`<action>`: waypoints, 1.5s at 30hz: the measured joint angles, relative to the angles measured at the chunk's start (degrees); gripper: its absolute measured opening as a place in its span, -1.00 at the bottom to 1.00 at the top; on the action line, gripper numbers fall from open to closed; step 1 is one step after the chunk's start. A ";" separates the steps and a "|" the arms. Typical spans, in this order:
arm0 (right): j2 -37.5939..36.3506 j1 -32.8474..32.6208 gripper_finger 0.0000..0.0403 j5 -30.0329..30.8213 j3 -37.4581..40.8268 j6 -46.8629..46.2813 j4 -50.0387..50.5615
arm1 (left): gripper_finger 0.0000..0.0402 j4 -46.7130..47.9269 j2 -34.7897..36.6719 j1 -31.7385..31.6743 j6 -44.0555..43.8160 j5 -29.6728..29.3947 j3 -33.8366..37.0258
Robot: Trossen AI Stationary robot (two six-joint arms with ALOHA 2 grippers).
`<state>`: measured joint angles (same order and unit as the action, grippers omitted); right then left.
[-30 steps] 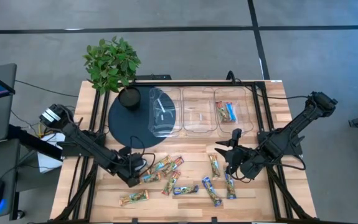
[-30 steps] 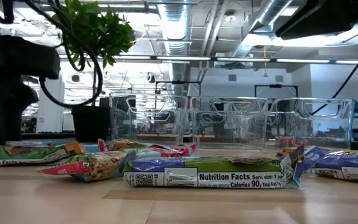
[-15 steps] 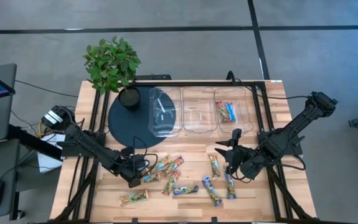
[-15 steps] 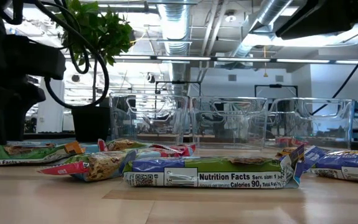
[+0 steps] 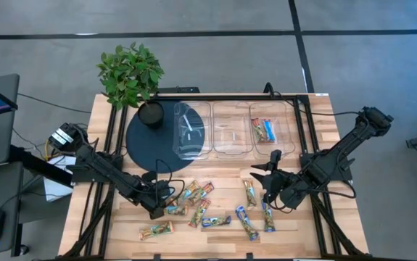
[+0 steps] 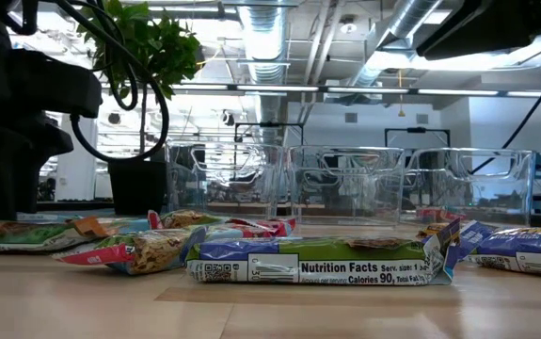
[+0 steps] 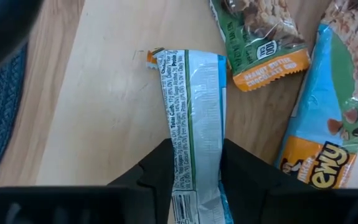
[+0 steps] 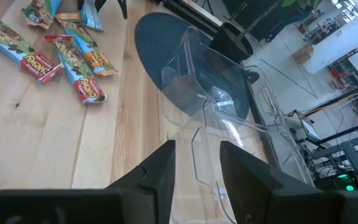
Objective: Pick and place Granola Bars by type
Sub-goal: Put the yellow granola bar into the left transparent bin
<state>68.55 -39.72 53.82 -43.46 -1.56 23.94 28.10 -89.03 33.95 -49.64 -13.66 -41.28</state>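
Several granola bars in green, blue and red-orange wrappers lie flat and scattered on the near half of the table [image 5: 215, 220] [image 6: 317, 262]. My left gripper [image 5: 163, 205] [image 7: 196, 149] is low over the left side of the scatter, shut on a green-and-white bar [image 5: 173, 209] [image 7: 194, 93] that shows its printed back. My right gripper [image 5: 266, 168] [image 8: 197, 149] is open above the table, beside the right-hand bars [image 5: 249, 193], touching nothing. The right clear bin [image 5: 270, 129] holds a few bars. My left gripper pinches the green-and-white bar across its width near one end [image 7: 194, 165], a finger [image 7: 157, 180] on each long edge. It comes slanting down from the table's left, and the bar runs forward from between the fingers. The far end [image 7: 166, 59] lies on the wood.
Three clear bins stand in a row at the far side [image 5: 191, 130] [image 5: 231, 130]. A dark round mat [image 5: 146, 145] and a potted plant [image 5: 130, 72] sit at the far left. Bare wood lies between the bins and the bars.
The bar in my left gripper has hardly moved. The right arm has kept still.
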 joint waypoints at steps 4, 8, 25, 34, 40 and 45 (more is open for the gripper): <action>0.00 0.00 -0.41 0.02 0.00 0.00 0.00 | -0.45 0.19 0.00 -0.02 -0.03 -0.54 0.00; 0.00 0.00 -0.41 0.02 0.00 0.00 0.00 | -0.44 1.27 -0.09 -0.02 -0.03 -0.56 -0.94; 0.00 0.00 -0.41 0.02 0.00 0.02 0.00 | -0.43 11.01 0.00 -1.55 11.94 -29.91 -16.42; 0.00 0.00 -0.41 0.02 0.00 0.04 0.00 | -0.43 8.92 0.05 -12.56 19.01 -45.93 -17.51; 0.00 0.05 -0.41 0.02 0.00 0.11 0.00 | -0.43 3.33 0.04 -22.09 25.21 -42.89 -17.51; 0.00 0.92 -0.41 0.02 0.00 0.09 0.00 | -0.43 -4.01 0.06 -29.28 30.35 -36.90 -17.51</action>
<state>68.55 -38.80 53.84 -43.46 -1.48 23.94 24.09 -88.97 4.67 -19.30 -50.57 -58.78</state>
